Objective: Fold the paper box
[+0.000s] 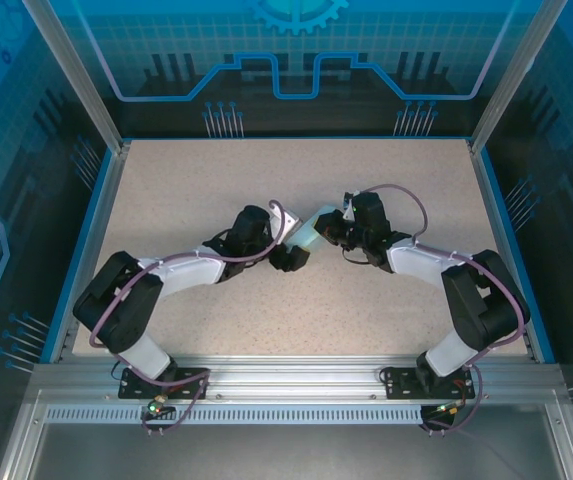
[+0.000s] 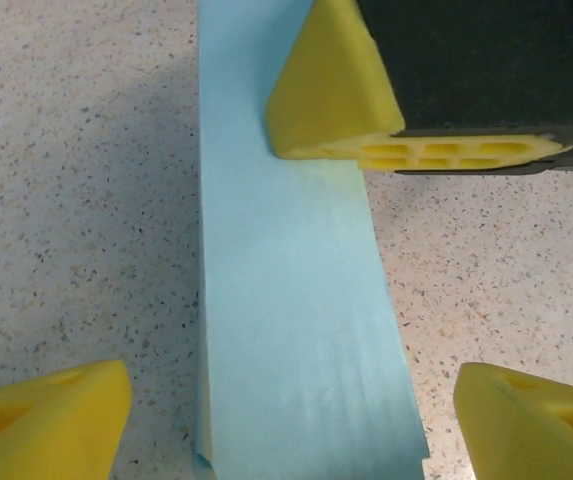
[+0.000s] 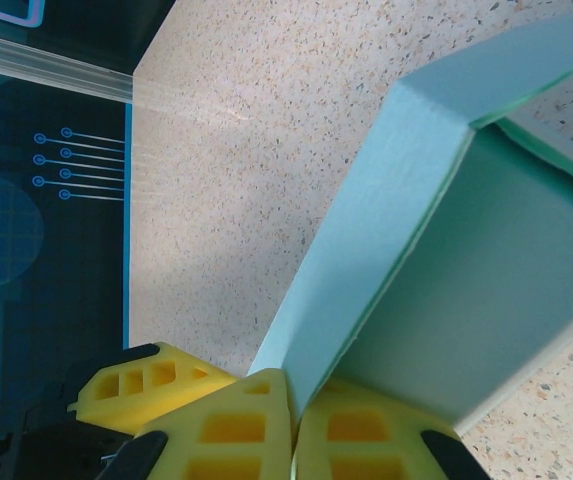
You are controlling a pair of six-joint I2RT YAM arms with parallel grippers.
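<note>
Top external: paper box (image 1: 306,236) at middle of table (image 1: 196,190), between left gripper (image 1: 288,258) and right gripper (image 1: 328,228) | Left wrist: jaws spread wide, yellow fingertips (image 2: 51,425) either side of teal box, clear of it, gripping nothing; right gripper's finger on box's far end | Right wrist: fingers (image 3: 231,430) pinched tight on wall edge of open-ended box.

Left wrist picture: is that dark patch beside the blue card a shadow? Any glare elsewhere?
Left wrist view: yes, a soft grey shadow on the speckled beige table left of the light blue thin card box; the near yellow fingers look slightly blurred. Right wrist view: a pale glare streak on the table beside the clear wall.
</note>
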